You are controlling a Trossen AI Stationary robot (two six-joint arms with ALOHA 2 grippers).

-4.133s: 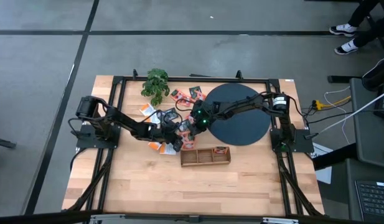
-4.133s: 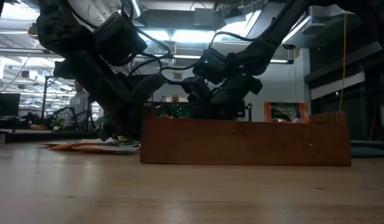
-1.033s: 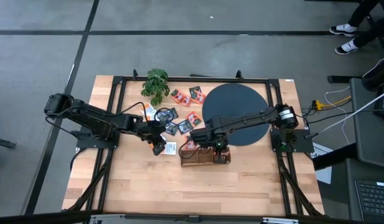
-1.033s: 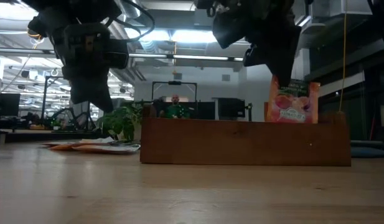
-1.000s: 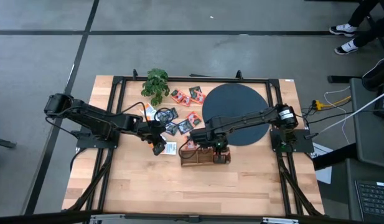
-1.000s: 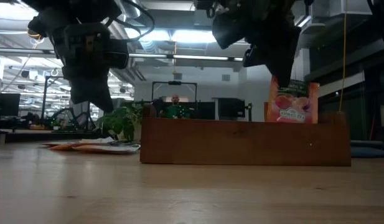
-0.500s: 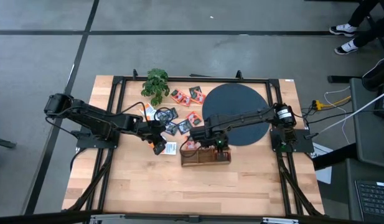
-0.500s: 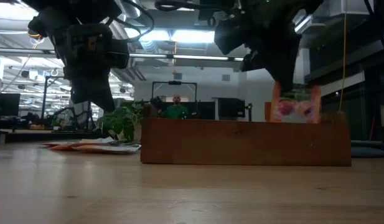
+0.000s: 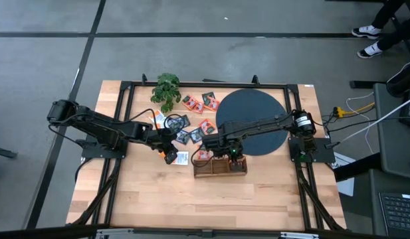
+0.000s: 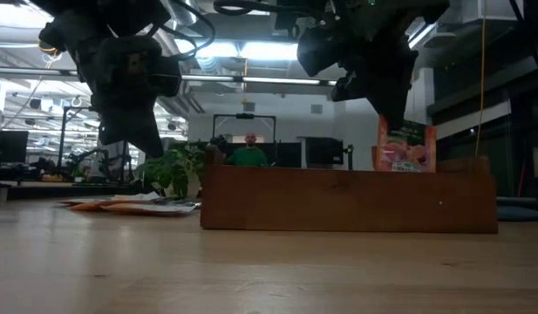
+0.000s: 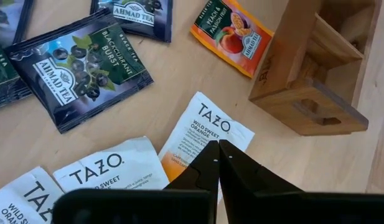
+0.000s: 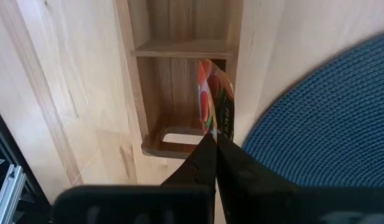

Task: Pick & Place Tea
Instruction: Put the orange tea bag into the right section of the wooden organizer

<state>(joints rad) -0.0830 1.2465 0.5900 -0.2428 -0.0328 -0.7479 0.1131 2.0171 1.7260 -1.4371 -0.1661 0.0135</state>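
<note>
On the desk (image 9: 211, 199) we see the black mat (image 9: 252, 121), then the wooden box (image 9: 220, 166) just beside it. Above the box's end slot hangs our right gripper (image 12: 213, 138), clenched on an orange tea packet (image 12: 214, 106) held upright on edge. Our left gripper (image 11: 217, 146) hovers pinched tight with nothing in it over a white tea packet (image 11: 207, 129) lying among the loose tea packets (image 9: 191, 119).

Mid-brown smooth wood box (image 11: 316, 74), glossy printed tea packets (image 11: 86, 68) (paper-like), woven matt mat (image 12: 328, 118)
</note>
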